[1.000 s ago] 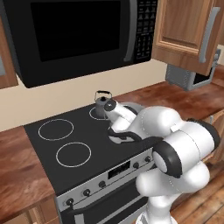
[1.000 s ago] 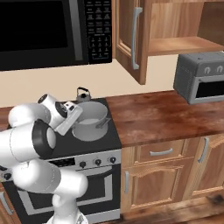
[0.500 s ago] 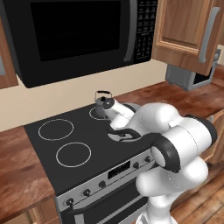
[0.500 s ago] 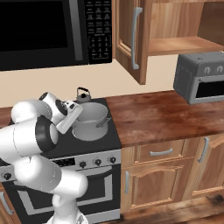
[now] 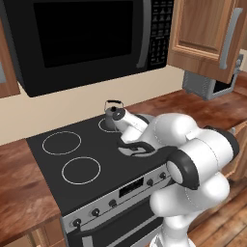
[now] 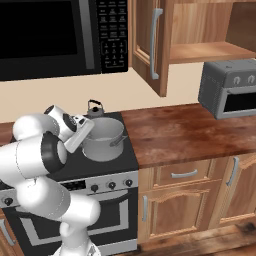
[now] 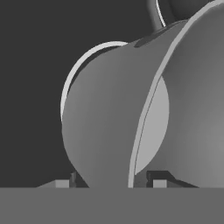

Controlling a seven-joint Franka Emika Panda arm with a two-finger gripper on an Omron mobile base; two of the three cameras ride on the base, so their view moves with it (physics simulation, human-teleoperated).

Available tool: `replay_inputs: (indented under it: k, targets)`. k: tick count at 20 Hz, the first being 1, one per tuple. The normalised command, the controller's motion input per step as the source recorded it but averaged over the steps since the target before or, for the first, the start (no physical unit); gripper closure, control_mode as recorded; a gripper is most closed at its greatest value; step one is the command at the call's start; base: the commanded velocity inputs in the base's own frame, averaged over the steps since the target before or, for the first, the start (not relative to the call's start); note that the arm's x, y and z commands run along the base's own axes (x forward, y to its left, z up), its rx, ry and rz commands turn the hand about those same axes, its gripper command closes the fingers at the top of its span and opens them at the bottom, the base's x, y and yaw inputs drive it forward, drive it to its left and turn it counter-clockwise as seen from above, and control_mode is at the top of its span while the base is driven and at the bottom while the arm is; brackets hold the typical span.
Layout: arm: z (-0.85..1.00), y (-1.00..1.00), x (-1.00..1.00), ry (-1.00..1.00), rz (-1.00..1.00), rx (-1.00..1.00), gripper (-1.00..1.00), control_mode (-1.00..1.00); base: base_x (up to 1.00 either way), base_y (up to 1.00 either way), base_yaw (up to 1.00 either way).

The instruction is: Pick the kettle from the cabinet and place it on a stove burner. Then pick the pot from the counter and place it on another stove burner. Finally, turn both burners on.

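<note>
The wide grey pot (image 6: pixel 105 142) stands on the front right burner of the black cooktop (image 6: pixel 129 159). Right behind it, the small dark kettle (image 6: pixel 95 108) (image 5: pixel 114 114) sits on the back right burner. My gripper (image 6: pixel 85 133) is at the pot's left rim. In the hand view my gripper (image 7: pixel 111 181) is open, with one fingertip (image 7: pixel 157 182) inside the pot (image 7: pixel 109 131) and the other outside its wall, both clear of the rim. A white burner ring (image 7: pixel 65 96) curves around the pot's base. In the left base view my arm covers most of the pot.
Two free burners (image 5: pixel 61 143) (image 5: pixel 81 170) lie on the cooktop's left half, with front knobs (image 6: pixel 111 184) below. A microwave (image 5: pixel 82 38) hangs above. The cabinet (image 6: pixel 210 50) stands open over the counter (image 6: pixel 175 135), where a toaster oven (image 6: pixel 231 95) sits.
The jaws have spread apart off the pot's rim. The pot stays put on its burner, and the arm has hardly moved.
</note>
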Motion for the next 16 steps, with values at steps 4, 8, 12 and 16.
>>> replay_inputs:
  k: [4, 8, 12, 16]
  targets:
    - [0.11, 0.00, -0.09, -0.03, 0.01, 0.02, -1.00, -1.00, 0.00, 0.00, 0.00]
    - [0.27, 0.00, -0.12, -0.02, 0.02, 0.04, -1.00, -1.00, 0.00, 0.00, 0.00]
    - [0.40, -0.05, -0.21, -0.02, 0.02, 0.06, -1.00, -1.00, 0.00, 0.00, 0.00]
    - [0.47, -0.10, -0.27, -0.02, 0.02, 0.10, -1.00, -1.00, 0.00, 0.00, 0.00]
